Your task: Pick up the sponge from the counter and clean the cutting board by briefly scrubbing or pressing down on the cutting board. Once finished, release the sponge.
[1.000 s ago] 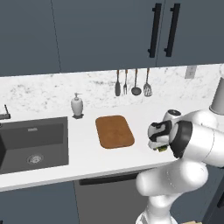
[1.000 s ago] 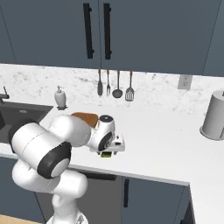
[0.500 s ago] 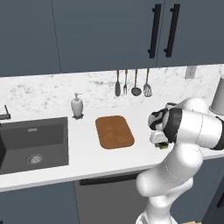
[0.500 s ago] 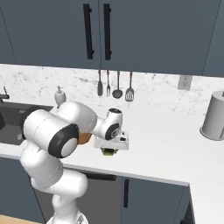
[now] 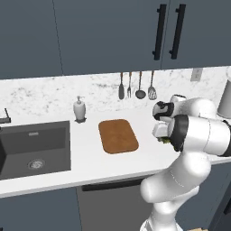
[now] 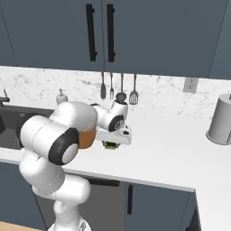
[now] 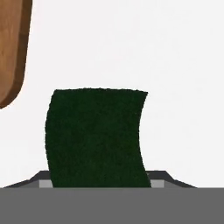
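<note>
Counter (image 6: 171, 149): lying white and bare beside cutting board (image 5: 117, 135)
Gripper (image 6: 109, 145): fingers closing on sponge (image 7: 96, 138)
Risk: sponge slipping out while lifting, grip looking shallow

Over the last second the arm's elbow swung up and back toward the wall, and the wrist rose with it. The claw (image 6: 109, 144) went from wide open to closed on the small dark-green-topped, yellow-layered rectangular sponge (image 7: 97, 138). It came up slightly, with the sponge under it above the white speckled stone-look table (image 6: 171, 153). The back of the flat brown wooden cutting board (image 5: 117, 135) got covered by the arm in the right base view.
</note>
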Tool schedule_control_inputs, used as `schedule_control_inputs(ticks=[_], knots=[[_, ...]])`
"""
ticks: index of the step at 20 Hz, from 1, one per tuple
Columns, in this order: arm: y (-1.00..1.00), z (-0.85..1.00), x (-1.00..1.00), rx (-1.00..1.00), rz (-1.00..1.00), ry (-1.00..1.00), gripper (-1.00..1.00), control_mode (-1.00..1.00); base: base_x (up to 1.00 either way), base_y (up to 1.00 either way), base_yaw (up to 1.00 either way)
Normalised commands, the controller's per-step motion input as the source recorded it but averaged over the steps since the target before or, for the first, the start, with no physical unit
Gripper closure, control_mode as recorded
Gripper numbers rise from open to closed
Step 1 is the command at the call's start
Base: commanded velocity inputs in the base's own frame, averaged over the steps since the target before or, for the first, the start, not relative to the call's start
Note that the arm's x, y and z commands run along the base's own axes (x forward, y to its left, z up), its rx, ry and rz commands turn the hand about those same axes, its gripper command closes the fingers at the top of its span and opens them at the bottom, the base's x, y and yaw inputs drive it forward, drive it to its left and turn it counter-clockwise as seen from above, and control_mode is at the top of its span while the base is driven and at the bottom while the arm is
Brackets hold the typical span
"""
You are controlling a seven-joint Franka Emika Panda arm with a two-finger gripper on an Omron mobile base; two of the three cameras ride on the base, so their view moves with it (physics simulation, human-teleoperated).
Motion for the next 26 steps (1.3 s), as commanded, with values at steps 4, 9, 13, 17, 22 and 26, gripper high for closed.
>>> schedule_control_inputs(ticks=[4, 9, 13, 17, 22, 26], knots=[[0.53, 0.58, 0.01, 0.11, 0.01, -0.02, 1.00, -1.00, 0.00, 0.00, 0.00], [0.49, 0.24, 0.03, 0.07, 0.04, 0.00, 1.00, -1.00, 0.00, 0.00, 0.00], [0.59, 0.01, 0.00, 0.00, 0.00, -0.13, 1.00, -1.00, 0.00, 0.00, 0.00], [0.81, 0.00, 0.00, -0.03, 0.00, -0.25, 1.00, -1.00, 0.00, 0.00, 0.00], [0.64, -0.05, 0.00, -0.01, -0.03, -0.22, 1.00, -1.00, 0.00, 0.00, 0.00], [0.27, -0.06, 0.01, 0.00, -0.03, 0.00, 1.00, -1.00, 0.00, 0.00, 0.00]])
